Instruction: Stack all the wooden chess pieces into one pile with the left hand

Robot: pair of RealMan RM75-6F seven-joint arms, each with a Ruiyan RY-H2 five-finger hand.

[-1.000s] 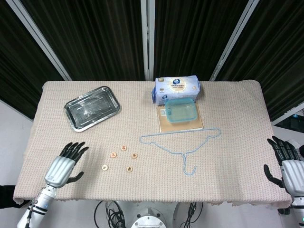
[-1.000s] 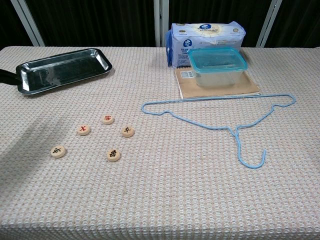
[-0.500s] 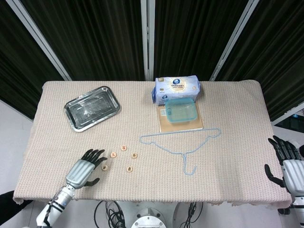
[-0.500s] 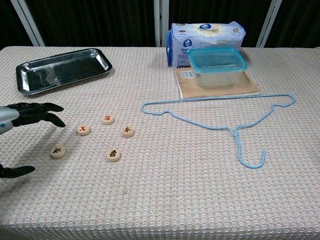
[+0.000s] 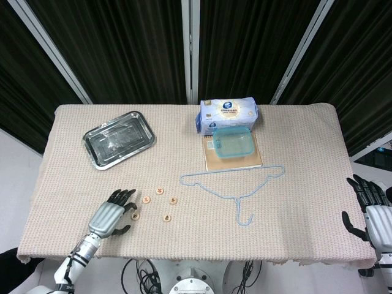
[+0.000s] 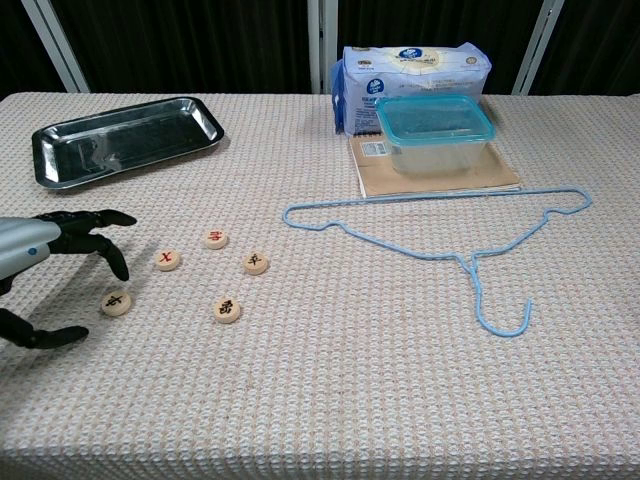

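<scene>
Several round wooden chess pieces lie apart on the cloth, none stacked: one nearest the hand (image 6: 116, 302) (image 5: 135, 215), one with a red mark (image 6: 167, 260) (image 5: 146, 199), one behind it (image 6: 215, 238) (image 5: 160, 191), one to the right (image 6: 256, 263) (image 5: 174, 200) and one in front (image 6: 227, 310) (image 5: 166, 217). My left hand (image 6: 45, 262) (image 5: 111, 214) hovers open just left of the nearest piece, fingers (image 6: 105, 250) curved over it, thumb low; it holds nothing. My right hand (image 5: 370, 211) hovers open at the table's right front edge.
A steel tray (image 6: 120, 138) (image 5: 118, 139) sits at the back left. A blue wire hanger (image 6: 450, 240) (image 5: 236, 187) lies right of the pieces. Behind it a blue-lidded box (image 6: 436, 131) rests on a brown pad (image 6: 375, 172), with a tissue pack (image 6: 415, 68) at the back.
My left hand has moved right and down from the table's left edge to the nearest chess piece, its fingers curling down over it. The pieces and right hand have not moved.
</scene>
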